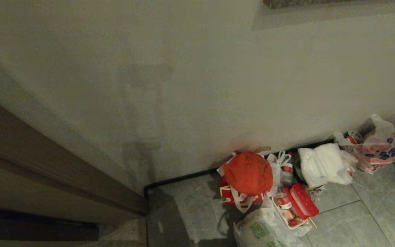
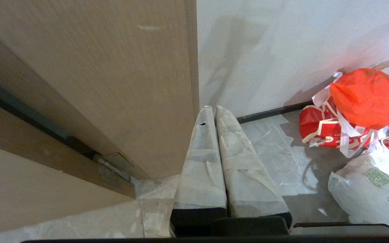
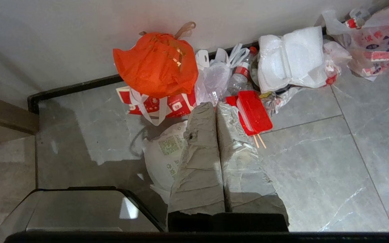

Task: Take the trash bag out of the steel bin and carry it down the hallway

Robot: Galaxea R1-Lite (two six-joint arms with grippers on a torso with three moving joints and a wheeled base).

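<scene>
Right wrist and head views show chopsticks (image 3: 259,141) under the red lid (image 3: 253,112).

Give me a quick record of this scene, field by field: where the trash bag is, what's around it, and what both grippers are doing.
place: hallway floor of grey tiles, at the foot of a cream wall
trash bag: whitish bag lying on the floor, free of both grippers
neighbours: orange bag, red lidded box, white foam box, printed bag
steel bin: partly in view
left gripper: shut, empty, beside a wooden door
right gripper: shut, empty, above the trash bag
</scene>
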